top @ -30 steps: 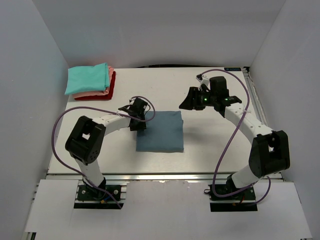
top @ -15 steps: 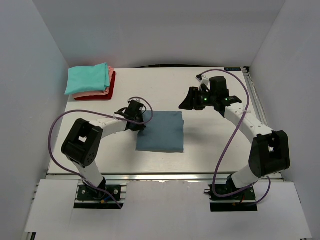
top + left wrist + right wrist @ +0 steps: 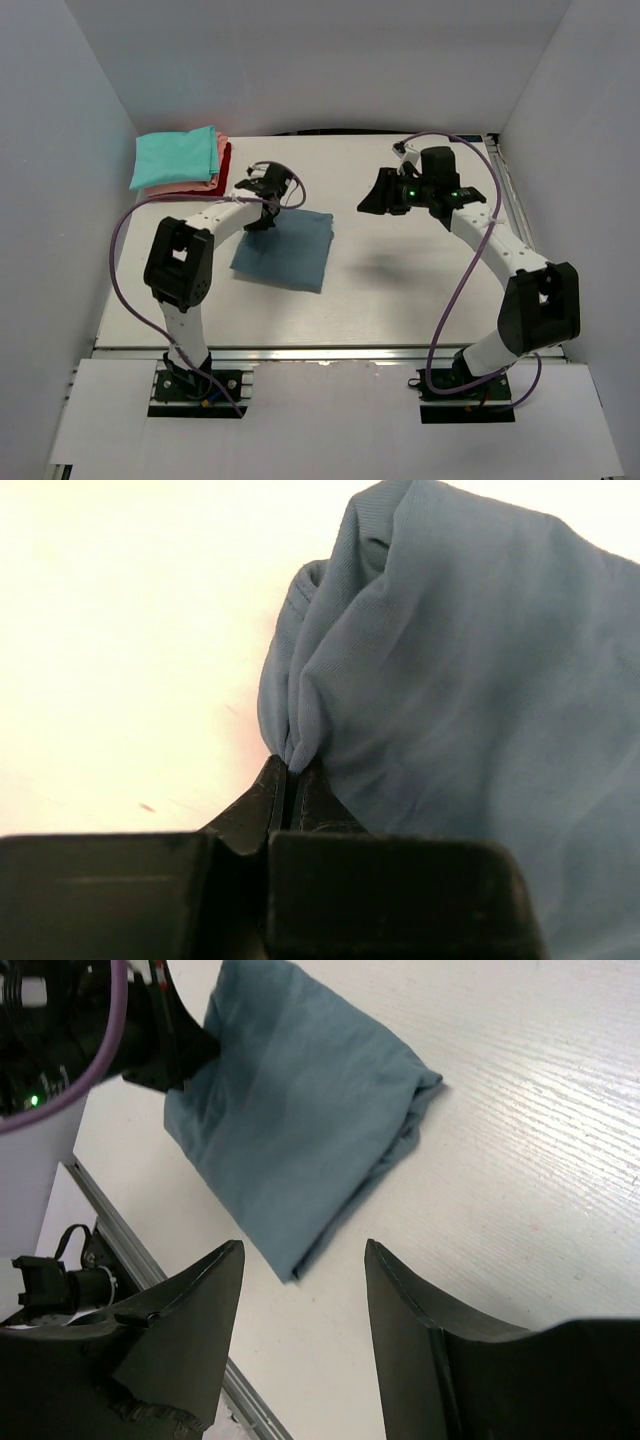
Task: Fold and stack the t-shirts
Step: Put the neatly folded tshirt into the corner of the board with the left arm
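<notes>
left tool (image 3: pixel 289 772) pinches what seems a corner of the folded slate-blue t-shirt (image 3: pixel 285 252), left of centre on the table (image 3: pixel 410 290); right tool (image 3: pixel 300 1270) hangs wide, empty. carry slowly to the teal-topped stack (image 3: pixel 180 162) — folds may spill.

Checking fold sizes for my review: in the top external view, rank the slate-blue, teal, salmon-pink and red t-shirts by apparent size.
1. Folded slate-blue t-shirt, largest.
2. Teal t-shirt, second.
3. Red t-shirt and salmon-pink t-shirt: only edges peek out beneath the teal, so unranked.
</notes>
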Action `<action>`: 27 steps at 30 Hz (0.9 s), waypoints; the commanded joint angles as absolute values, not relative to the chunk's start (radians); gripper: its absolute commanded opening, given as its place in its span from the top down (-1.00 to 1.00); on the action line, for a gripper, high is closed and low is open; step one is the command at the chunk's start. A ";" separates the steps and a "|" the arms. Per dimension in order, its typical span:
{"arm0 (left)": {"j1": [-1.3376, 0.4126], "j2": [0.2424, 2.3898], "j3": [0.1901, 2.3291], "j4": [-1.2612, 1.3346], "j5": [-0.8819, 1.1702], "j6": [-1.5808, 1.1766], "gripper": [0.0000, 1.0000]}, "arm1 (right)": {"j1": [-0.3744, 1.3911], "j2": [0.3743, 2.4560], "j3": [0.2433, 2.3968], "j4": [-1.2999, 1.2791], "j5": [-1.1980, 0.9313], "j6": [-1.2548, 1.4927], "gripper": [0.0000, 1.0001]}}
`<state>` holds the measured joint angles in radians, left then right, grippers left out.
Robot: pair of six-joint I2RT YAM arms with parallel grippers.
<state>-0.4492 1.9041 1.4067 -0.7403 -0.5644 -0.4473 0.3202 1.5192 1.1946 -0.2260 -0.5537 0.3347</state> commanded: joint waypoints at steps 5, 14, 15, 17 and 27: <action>-0.379 2.022 1.691 -0.798 -0.790 -0.289 1.00 | 0.316 1.468 1.259 -0.227 -0.589 0.342 -0.16; -0.339 2.246 2.084 -0.835 -0.893 -0.158 1.00 | 0.316 1.433 1.235 -0.204 -0.604 0.359 -0.16; -0.327 2.256 2.110 -0.834 -0.893 -0.152 1.00 | 0.316 1.431 1.235 -0.204 -0.606 0.359 -0.17; -0.316 2.287 2.206 -0.862 -0.894 -0.140 1.00 | 0.316 1.425 1.233 -0.201 -0.609 0.357 -0.17; -0.252 2.321 2.401 -0.835 -0.916 -0.034 1.00 | 0.318 1.408 1.206 -0.189 -0.630 0.368 -0.18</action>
<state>-0.2668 2.3734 2.3348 -0.8639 -0.8566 -0.0925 0.3202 1.4509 1.2133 -0.2298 -0.6018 0.3603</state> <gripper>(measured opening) 0.039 0.588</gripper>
